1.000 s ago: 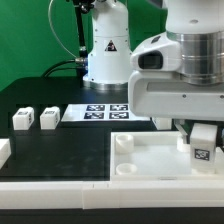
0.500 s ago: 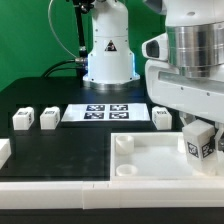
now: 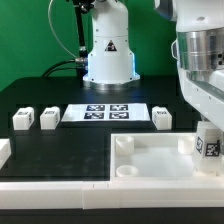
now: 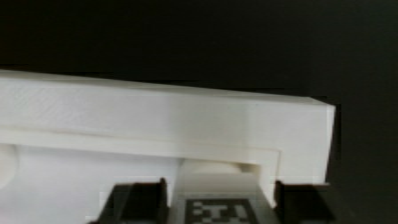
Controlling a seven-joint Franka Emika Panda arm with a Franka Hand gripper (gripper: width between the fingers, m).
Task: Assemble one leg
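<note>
Gripper (image 4: 217,202) fingers (image 4: 139,206) are shut on one leg (image 3: 208,144), gripping it upright from both sides with its tag showing. It stands in the socket at the corner of the white tray-like part (image 3: 150,168) on the exterior view's right. Three spare legs (image 3: 48,117) lie loose on the bench (image 3: 60,148) near the marker board (image 3: 108,112). Picking up looks done. The leg is in its socket, and turning it to fix it appears under way.
</note>
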